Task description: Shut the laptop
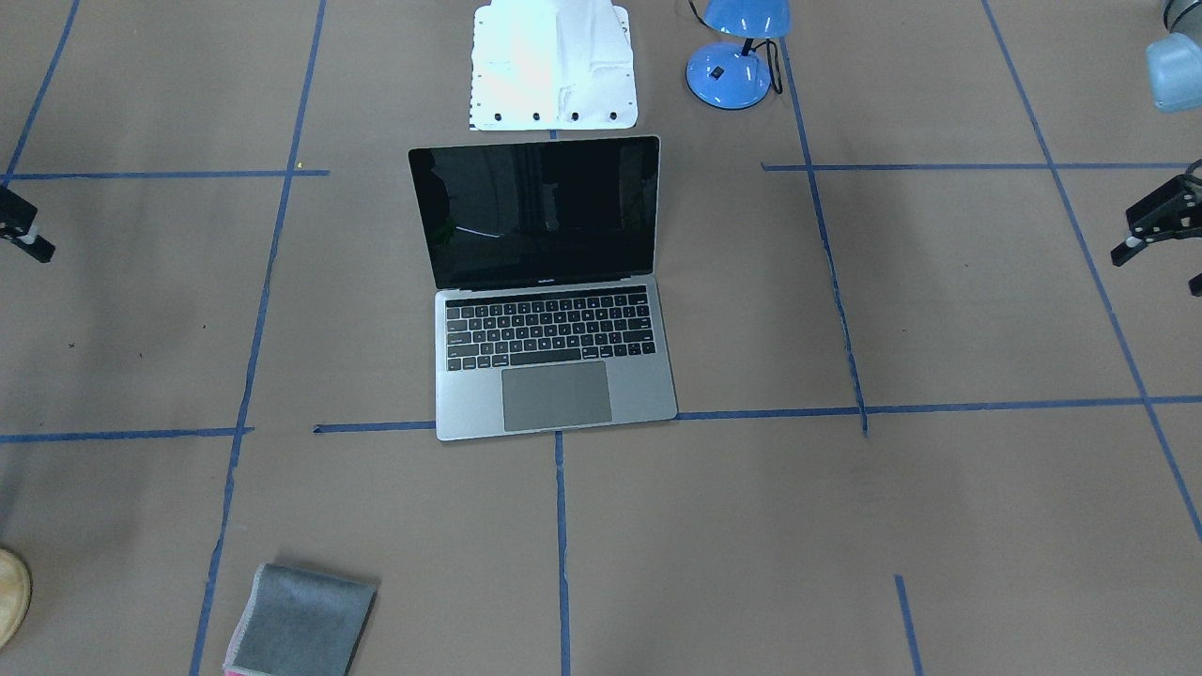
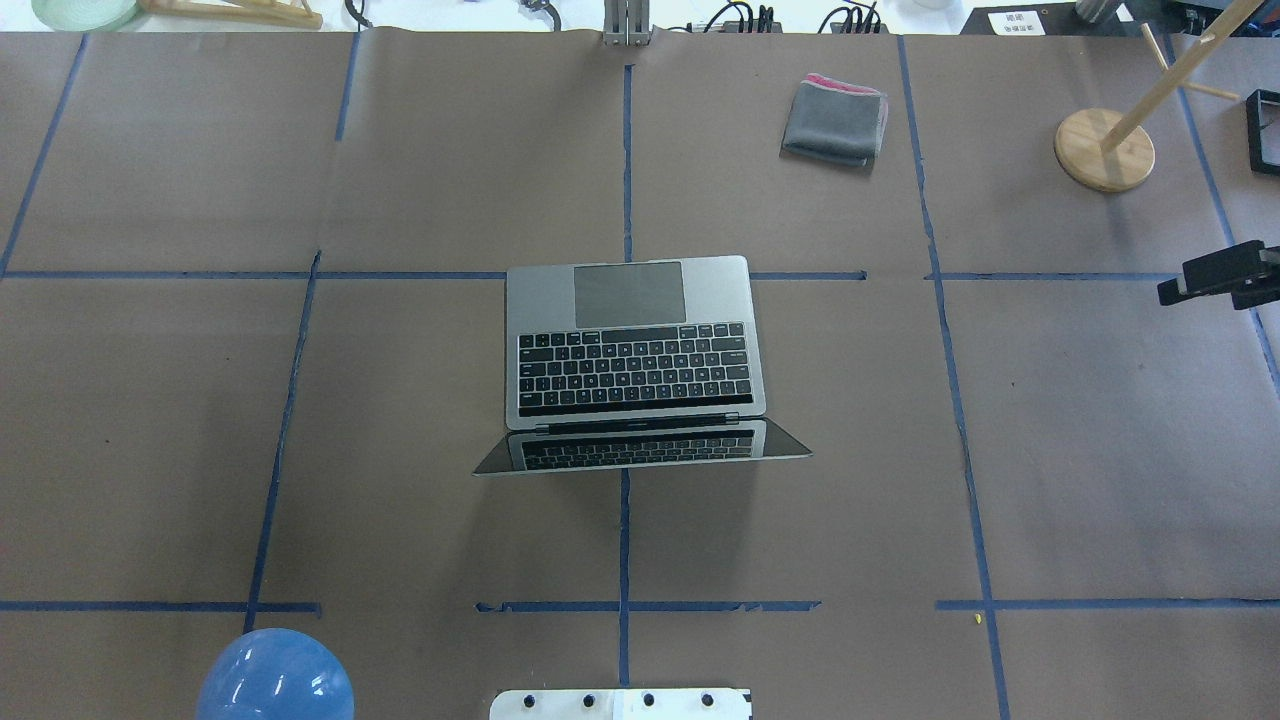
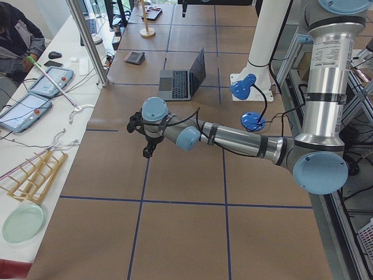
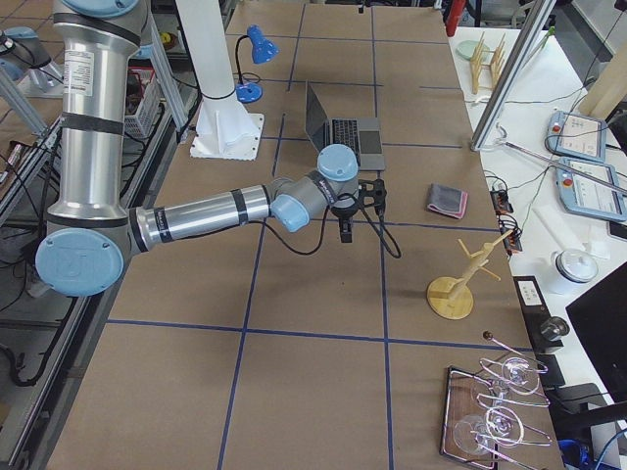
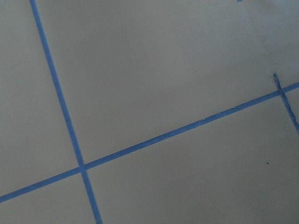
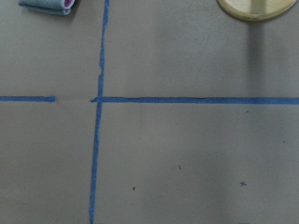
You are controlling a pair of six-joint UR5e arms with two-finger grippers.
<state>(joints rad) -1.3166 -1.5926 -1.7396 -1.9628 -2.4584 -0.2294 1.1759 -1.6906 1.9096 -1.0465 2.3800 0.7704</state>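
Observation:
The laptop [image 1: 549,282] lies open in the middle of the table, its black screen upright and tilted back toward the robot's base. It also shows in the overhead view [image 2: 630,350]. My left gripper [image 1: 1164,263] hovers far out at the table's side, well away from the laptop, and its fingers look spread and empty; it also shows in the exterior left view [image 3: 143,137]. My right gripper [image 2: 1200,290] hovers at the opposite side, also far from the laptop, open and empty. Neither wrist view shows the laptop or any fingers.
A blue desk lamp [image 1: 737,56] stands beside the white robot base [image 1: 554,66], behind the laptop's screen. A folded grey cloth [image 2: 835,120] lies at the far edge. A wooden stand [image 2: 1105,150] stands near my right gripper.

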